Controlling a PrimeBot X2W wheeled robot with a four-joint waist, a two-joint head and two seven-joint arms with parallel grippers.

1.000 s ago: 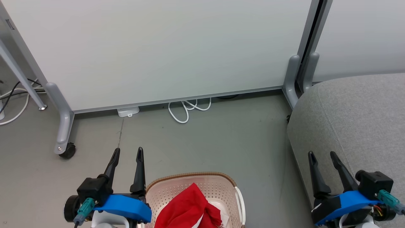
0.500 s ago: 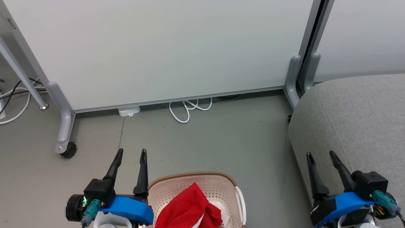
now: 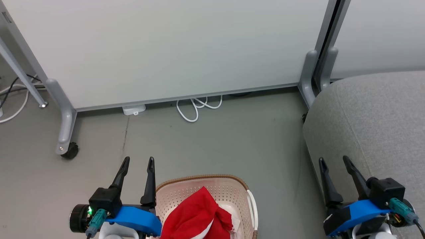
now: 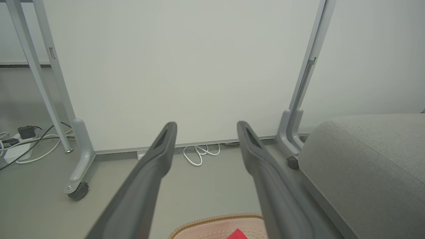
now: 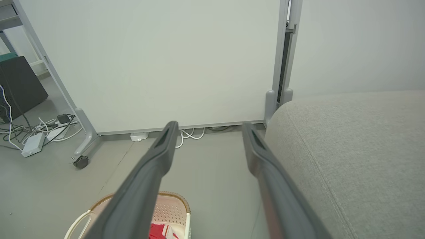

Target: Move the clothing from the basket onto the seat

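Our left pincer (image 3: 138, 160) and right pincer (image 3: 333, 159) stood open and empty as the red clothing (image 3: 196, 215) lay heaped in the basket (image 3: 206, 177) near the seat (image 3: 375, 119), soft, light, likely best pinched at its raised fold.

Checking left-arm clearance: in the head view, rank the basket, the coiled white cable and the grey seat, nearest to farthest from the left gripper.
1. The basket, just right of the left gripper, red clothing inside.
2. The white cable, ahead, at the foot of the white panel.
3. The seat, far right.
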